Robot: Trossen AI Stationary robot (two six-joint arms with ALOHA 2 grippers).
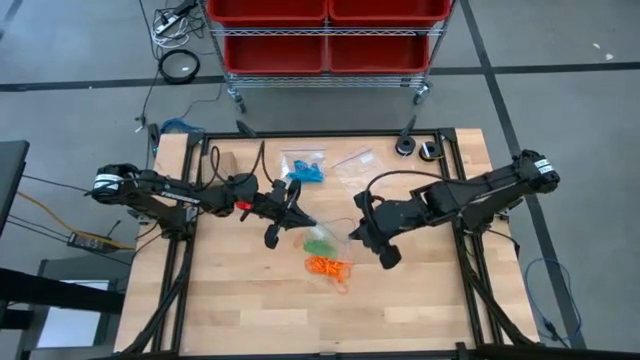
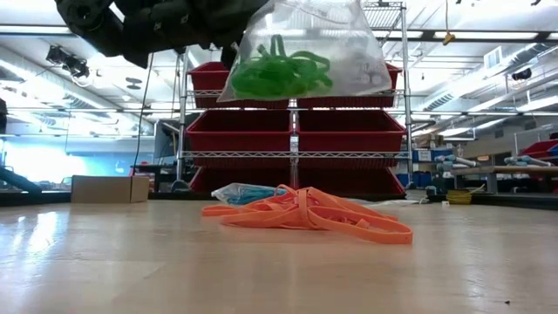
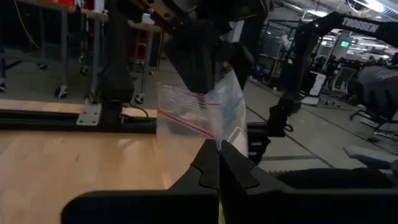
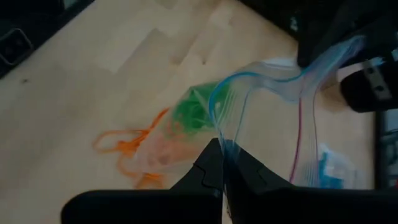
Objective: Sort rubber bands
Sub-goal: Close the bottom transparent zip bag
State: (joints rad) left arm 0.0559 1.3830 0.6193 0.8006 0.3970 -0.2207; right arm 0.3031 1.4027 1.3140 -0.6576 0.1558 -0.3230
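At the centre of the high view, a clear plastic zip bag (image 1: 318,238) hangs above the pale wooden bench (image 1: 240,300), held by both arms. The left tool (image 1: 296,213) is clamped tight on one edge of the bag's mouth, its fingers (image 3: 214,168) pressed together over the film below the pink zip line. The right tool (image 1: 357,232) is likewise pinched closed on the opposite lip, its fingers (image 4: 217,165) meeting on the blue-edged rim. Inside the bag sits a clump of bright green rubber bands (image 2: 281,74), seen in the low view at the upper middle of the frame, well clear of the bench. Directly beneath, at the frame's centre, a loose tangle of flat orange rubber bands (image 2: 305,212) lies on the bench surface. Behind that tangle, toward the far edge, a second clear zip bag holding blue rubber bands (image 1: 304,168) rests flat, and another clear bag (image 1: 352,160) lies just right of it in the high view. A small tan cardboard box (image 2: 109,188) stands at the left of the low view. Red storage bins on a wire shelf (image 1: 325,35) fill the upper middle of the high view.
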